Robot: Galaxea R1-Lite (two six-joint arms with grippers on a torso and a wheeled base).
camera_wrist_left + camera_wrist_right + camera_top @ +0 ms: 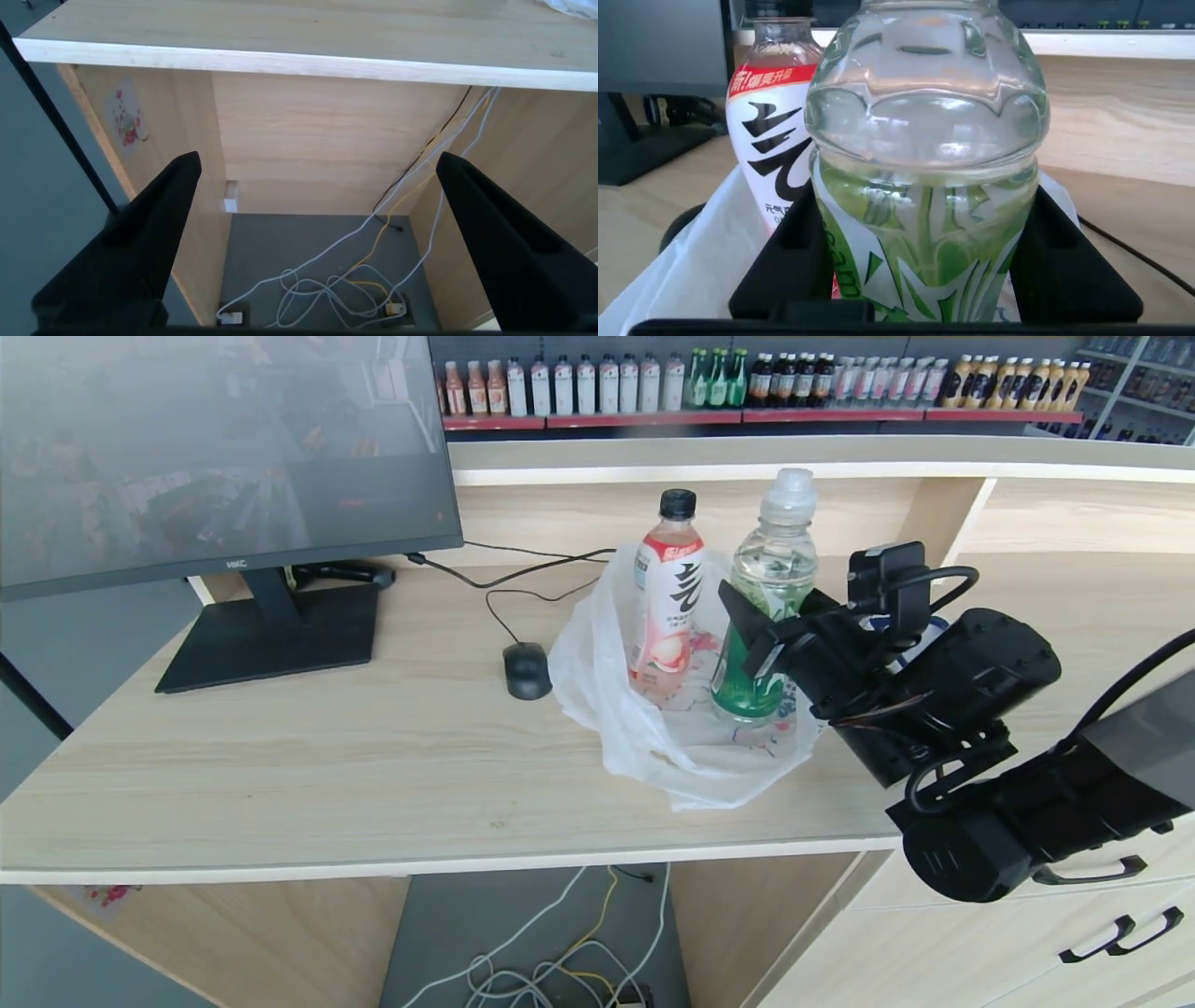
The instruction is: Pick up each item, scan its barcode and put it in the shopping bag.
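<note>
R hand (752,637) grips green bottle (780,560), upright in bag (653,742) on worktop (280,775), pink bottle (665,597) just left; L hand (318,163) open, low under worktop edge.

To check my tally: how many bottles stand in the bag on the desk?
2. The pink bottle stands on the left in the bag; the green bottle stands beside it, held by the right gripper. The arm may hide others.
</note>
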